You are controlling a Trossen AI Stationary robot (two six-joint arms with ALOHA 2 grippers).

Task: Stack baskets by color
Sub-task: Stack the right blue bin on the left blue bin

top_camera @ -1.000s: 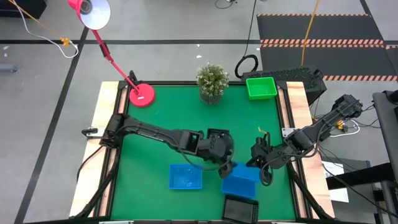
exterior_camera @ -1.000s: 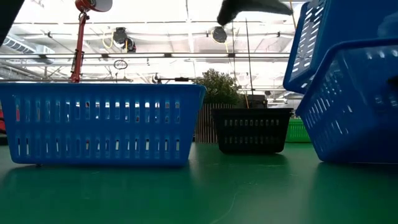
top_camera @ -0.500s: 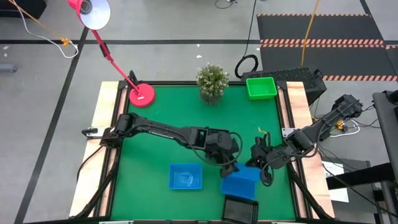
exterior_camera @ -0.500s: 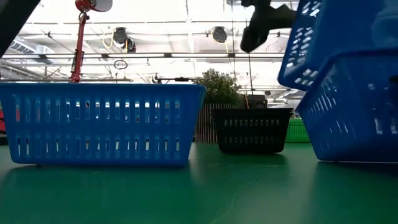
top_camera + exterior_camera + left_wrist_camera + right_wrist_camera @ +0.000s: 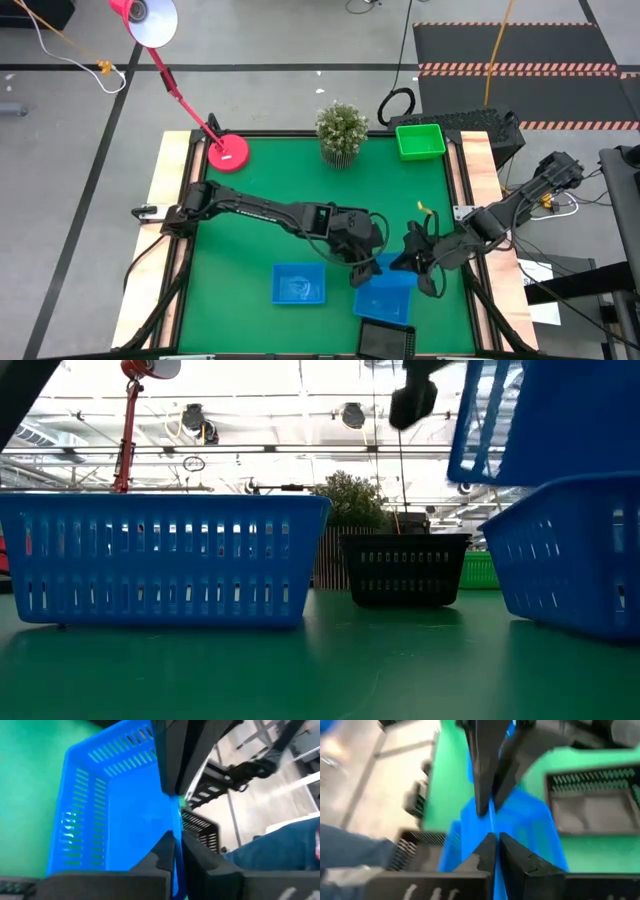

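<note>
Both grippers are shut on one blue basket (image 5: 385, 298) near the table's right front. My left gripper (image 5: 365, 268) is at the basket's near left corner and my right gripper (image 5: 408, 262) is at its near right corner. In the low view, blue shows there as a raised part (image 5: 545, 420) above a slatted wall (image 5: 570, 560). Whether that is one basket or two, I cannot tell. A second blue basket (image 5: 298, 284) rests on its bottom to the left. A black basket (image 5: 385, 340) lies at the near edge. A green basket (image 5: 420, 140) stands at the far right. My left gripper pinches the rim of the basket's near wall between its two fingers, near that wall's left end. The fingers slant down from the left and lie along the wall. My right gripper's fingers hold the same wall farther on. My right gripper pinches the same near wall's rim (image 5: 492, 822) between its two fingers, near the wall's right end. It comes from the table's right, slanting down, with the fingers along the wall. The basket's inside opens beside the fingers.
A potted plant (image 5: 340, 130) and a red lamp base (image 5: 228, 152) stand along the far edge. Another black basket (image 5: 405, 570) shows mid-table in the low view. A person's blue trouser leg (image 5: 280, 845) is beside the table. Bare green mat lies at the far left.
My left gripper has gone slightly toward the near edge and a little down to the blue basket. It has turned and shut on the basket's near wall. In the low view the raised blue part has tipped up, away from the slatted wall below it.
</note>
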